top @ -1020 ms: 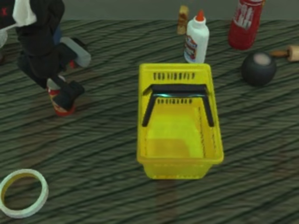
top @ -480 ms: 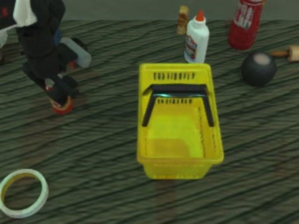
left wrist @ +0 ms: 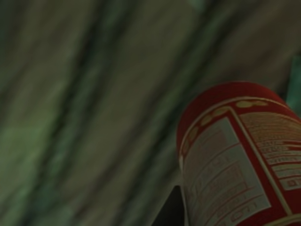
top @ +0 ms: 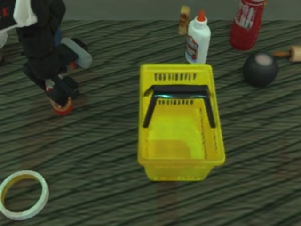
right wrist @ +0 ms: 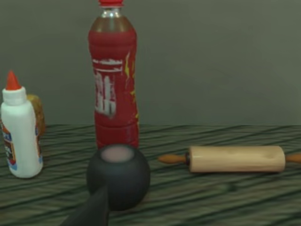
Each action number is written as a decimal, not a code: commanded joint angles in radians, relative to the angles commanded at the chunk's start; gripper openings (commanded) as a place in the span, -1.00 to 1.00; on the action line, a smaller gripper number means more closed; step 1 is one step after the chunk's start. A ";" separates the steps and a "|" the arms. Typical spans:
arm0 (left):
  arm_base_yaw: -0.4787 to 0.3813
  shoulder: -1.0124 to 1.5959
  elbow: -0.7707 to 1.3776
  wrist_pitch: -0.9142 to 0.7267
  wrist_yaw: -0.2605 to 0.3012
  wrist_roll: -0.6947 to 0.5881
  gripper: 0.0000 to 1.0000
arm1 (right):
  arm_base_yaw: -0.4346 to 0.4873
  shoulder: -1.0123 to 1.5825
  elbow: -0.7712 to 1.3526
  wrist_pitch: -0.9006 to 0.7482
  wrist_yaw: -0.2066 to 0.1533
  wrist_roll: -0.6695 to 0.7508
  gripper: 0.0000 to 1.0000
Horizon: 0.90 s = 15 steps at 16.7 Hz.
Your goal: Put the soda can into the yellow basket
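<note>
Your left gripper (top: 60, 96) is clamped around the soda can (top: 62, 106) at the table's left side, well apart from the yellow basket (top: 180, 167). I cannot tell your right gripper's state.

Dim, even light overall; the table (top: 108, 155) looks soft, and streaks into heavy blur (left wrist view) behind the soda can (left wrist: 240, 160).

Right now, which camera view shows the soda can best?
The left wrist view: the soda can takes up its lower right, label visible but blurry. The top view shows only its red base under the left gripper. The right wrist view does not show it.
</note>
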 joint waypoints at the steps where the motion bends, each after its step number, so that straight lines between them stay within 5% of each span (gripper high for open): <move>1: 0.000 0.000 0.000 0.000 0.000 0.000 -1.00 | 0.000 0.000 0.000 0.000 0.000 0.000 1.00; 5: 0.000 -0.002 -0.002 0.010 0.008 -0.001 -1.00 | 0.000 0.000 0.000 0.000 0.000 0.000 1.00; 8: -0.013 -0.004 -0.021 0.101 0.081 -0.030 -1.00 | 0.000 0.000 0.000 0.000 0.000 0.000 1.00; 15: -0.058 -0.031 -0.136 0.600 0.442 -0.198 -1.00 | 0.000 0.000 0.000 0.000 0.000 0.000 1.00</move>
